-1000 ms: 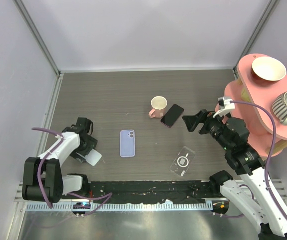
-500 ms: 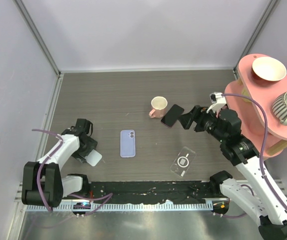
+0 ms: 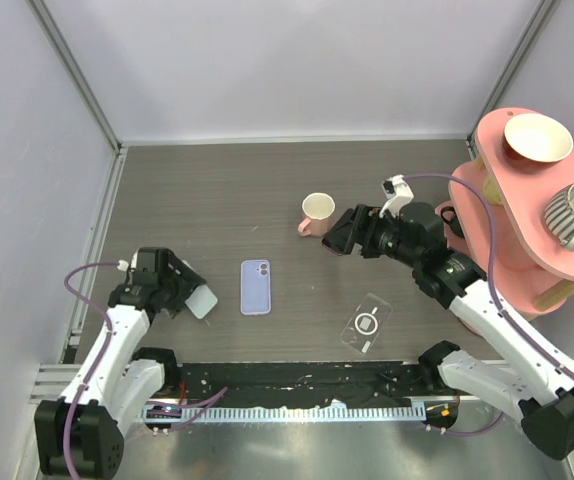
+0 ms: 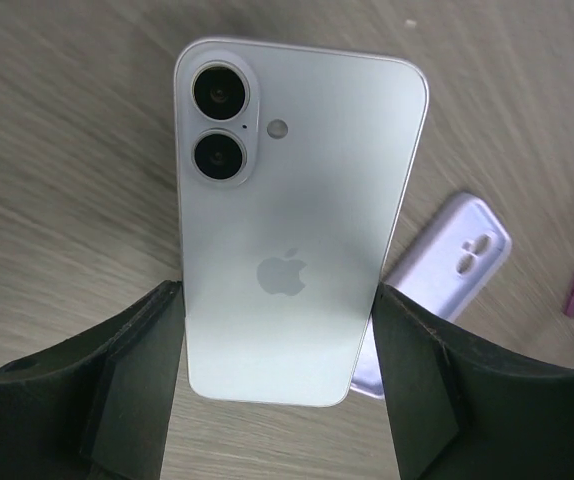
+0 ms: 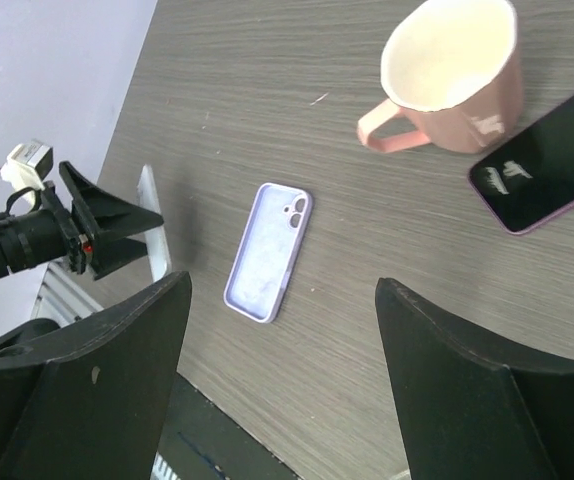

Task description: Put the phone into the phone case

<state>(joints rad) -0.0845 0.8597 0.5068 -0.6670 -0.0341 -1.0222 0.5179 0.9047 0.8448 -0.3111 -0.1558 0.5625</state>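
My left gripper (image 3: 179,292) is shut on a white phone (image 3: 203,301), gripping its lower sides. In the left wrist view the phone (image 4: 292,230) shows its back, with two lenses at the top, held between my fingers (image 4: 137,370) above the table. An empty lilac phone case (image 3: 255,287) lies flat, inside up, just right of the phone. The case also shows in the left wrist view (image 4: 452,265) and the right wrist view (image 5: 267,250). My right gripper (image 3: 345,232) is open and empty, hovering beside the pink cup.
A pink cup (image 3: 316,212) stands mid-table, with a dark phone in a purple case (image 5: 542,155) next to it. A clear case with a ring (image 3: 365,323) lies near the front rail. A pink rack (image 3: 507,190) with a bowl and a striped cup stands at right.
My left gripper has swung right with the white phone, closer to the lilac case. My right arm has reached left, over the dark phone and toward the cup.
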